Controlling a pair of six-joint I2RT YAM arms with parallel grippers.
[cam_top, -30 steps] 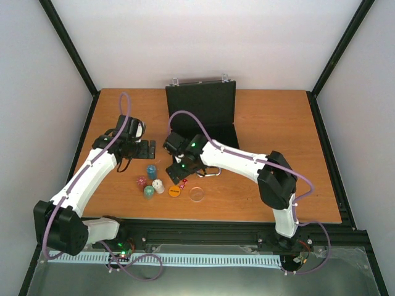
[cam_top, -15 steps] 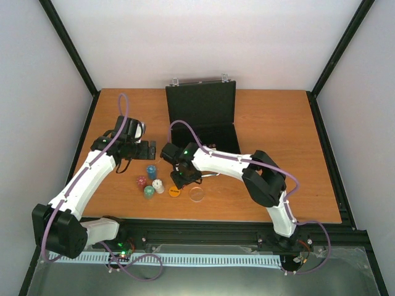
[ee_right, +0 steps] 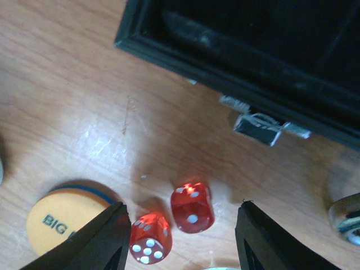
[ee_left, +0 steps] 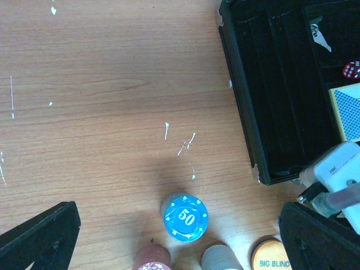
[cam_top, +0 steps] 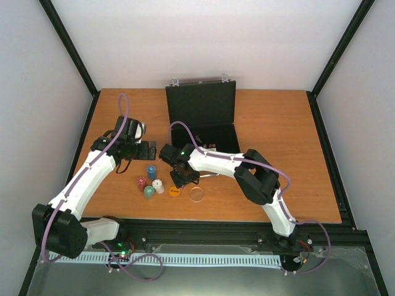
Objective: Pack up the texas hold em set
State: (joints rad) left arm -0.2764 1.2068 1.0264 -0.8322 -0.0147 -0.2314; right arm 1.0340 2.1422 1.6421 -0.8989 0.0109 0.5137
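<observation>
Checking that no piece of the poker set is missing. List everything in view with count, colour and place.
table: one, brown wood.
briefcase: one, black, open, far middle of table.
blue stack, red stack, green stack, white stack: one each, clustered off the case's front left corner.
orange disc: one, right of white stack.
clear disc: one, right of orange disc.
dice: at least four, red; two on table, the rest in case.
card deck: one, blue, in case.
left gripper: open, over blue stack.
right gripper: open, astride the two table dice.
</observation>
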